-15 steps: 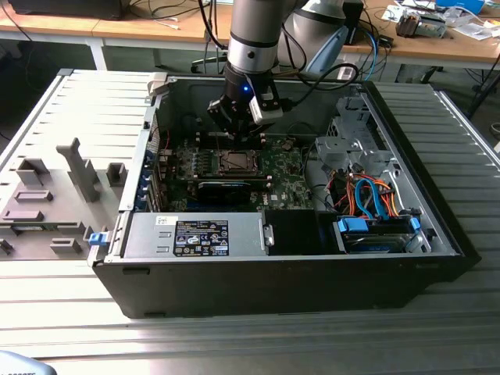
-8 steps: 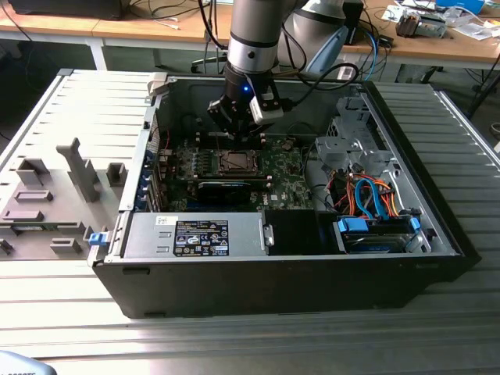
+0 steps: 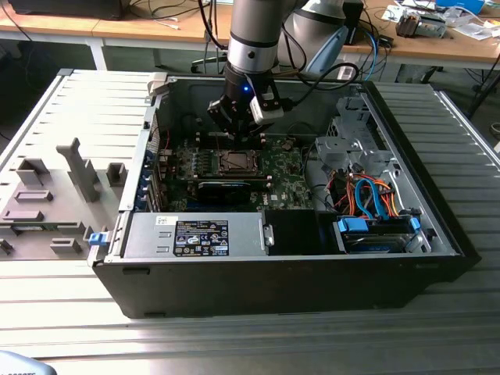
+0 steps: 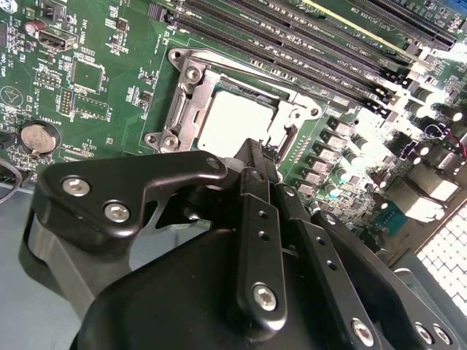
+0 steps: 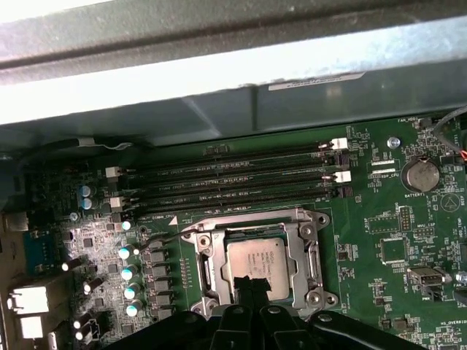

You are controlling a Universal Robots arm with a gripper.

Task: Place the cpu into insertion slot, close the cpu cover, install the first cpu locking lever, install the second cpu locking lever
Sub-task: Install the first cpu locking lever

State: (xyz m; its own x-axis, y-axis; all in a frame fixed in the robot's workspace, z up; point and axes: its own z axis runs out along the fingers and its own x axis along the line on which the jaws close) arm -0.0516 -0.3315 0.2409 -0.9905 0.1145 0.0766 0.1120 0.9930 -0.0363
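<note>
hangs over the middle of the green motherboard inside the open computer case, which lies on the ridged metal surface. gripper poised some way above the insertion slot, tip about over the chip's middle. jaws drawn together to a narrow tip with nothing between them, as seen in both wrist views. cpu already seated flat in the socket, dull silver top facing up, square and level inside the frame. cpu cover apparently lying down around the chip, silvery frame with its window showing the chip top; locked or merely resting cannot be judged. no lever distinguishable for certain along the frame's sides. long black memory slots running parallel just beyond the far side of the socket. socket lies directly below the tip, so the relation that counts is nearly vertical: tip roughly above the chip itself.
</note>
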